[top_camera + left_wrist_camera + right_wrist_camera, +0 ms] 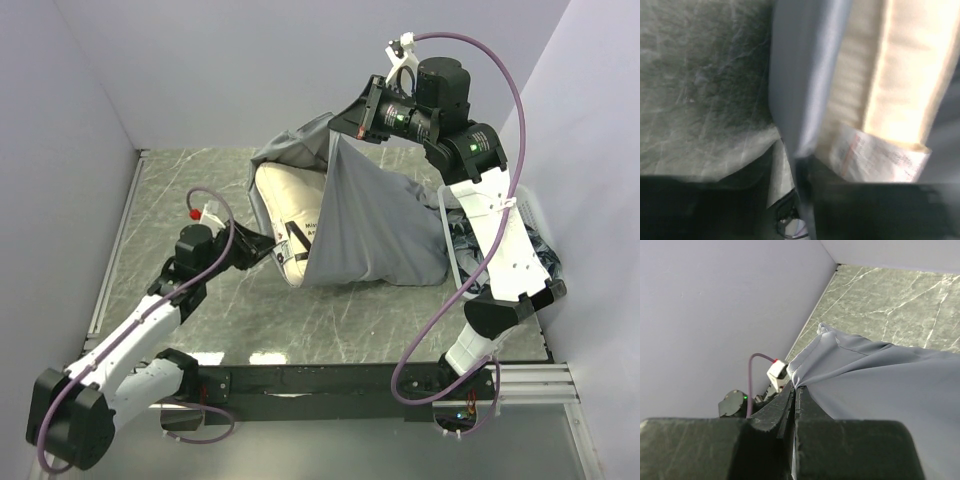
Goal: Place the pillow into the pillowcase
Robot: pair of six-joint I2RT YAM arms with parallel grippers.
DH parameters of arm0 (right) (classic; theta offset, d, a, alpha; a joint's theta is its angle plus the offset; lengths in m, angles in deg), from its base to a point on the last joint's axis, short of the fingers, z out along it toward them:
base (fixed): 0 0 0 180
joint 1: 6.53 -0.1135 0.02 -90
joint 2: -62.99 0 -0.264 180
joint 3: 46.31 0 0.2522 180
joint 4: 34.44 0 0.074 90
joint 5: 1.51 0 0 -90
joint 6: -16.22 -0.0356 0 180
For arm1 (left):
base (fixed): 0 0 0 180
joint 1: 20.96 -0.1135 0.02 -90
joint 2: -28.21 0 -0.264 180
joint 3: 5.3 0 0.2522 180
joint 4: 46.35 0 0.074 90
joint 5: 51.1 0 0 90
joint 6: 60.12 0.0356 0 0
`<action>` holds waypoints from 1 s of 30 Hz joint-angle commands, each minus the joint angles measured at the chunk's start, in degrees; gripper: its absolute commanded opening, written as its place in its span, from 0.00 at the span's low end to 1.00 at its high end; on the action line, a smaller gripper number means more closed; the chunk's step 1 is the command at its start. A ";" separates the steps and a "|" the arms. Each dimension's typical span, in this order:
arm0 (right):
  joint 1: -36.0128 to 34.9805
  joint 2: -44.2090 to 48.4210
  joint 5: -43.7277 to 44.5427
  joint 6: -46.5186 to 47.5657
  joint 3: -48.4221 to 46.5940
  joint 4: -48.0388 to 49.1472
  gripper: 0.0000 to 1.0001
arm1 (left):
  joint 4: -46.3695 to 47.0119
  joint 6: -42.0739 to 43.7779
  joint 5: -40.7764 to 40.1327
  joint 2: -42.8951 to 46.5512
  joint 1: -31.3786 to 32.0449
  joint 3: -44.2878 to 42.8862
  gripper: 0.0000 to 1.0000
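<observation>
Right hand (350, 125) pinches the pillowcase (375, 230) high, left hand (278, 252) its hem, so we hold it open round the pillow (285, 205).

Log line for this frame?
right gripper: holds pillowcase rim aloft | left gripper: pinches lower rim | pillow: partly inside, end exposed

Pillow (283, 212), cream-white: 1. Pillowcase (375, 225), grey: 1. Claws: 2, namely left claw (272, 252) and right claw (345, 128). Table (190, 180), marbled: 1. Purple cables (502, 80): 2.
</observation>
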 commanded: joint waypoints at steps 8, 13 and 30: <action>2.15 0.50 0.33 -1.72 -6.10 5.07 0.00 | -13.74 16.29 -10.85 -5.51 0.50 -36.61 0.01; 5.49 0.67 -9.39 -12.58 -1.19 14.46 0.00 | -19.11 21.49 -7.70 -14.03 -0.99 -62.02 0.01; 20.69 0.77 -22.79 -43.62 -0.63 43.13 0.00 | -31.16 20.09 -1.98 -28.46 -8.89 -87.10 0.01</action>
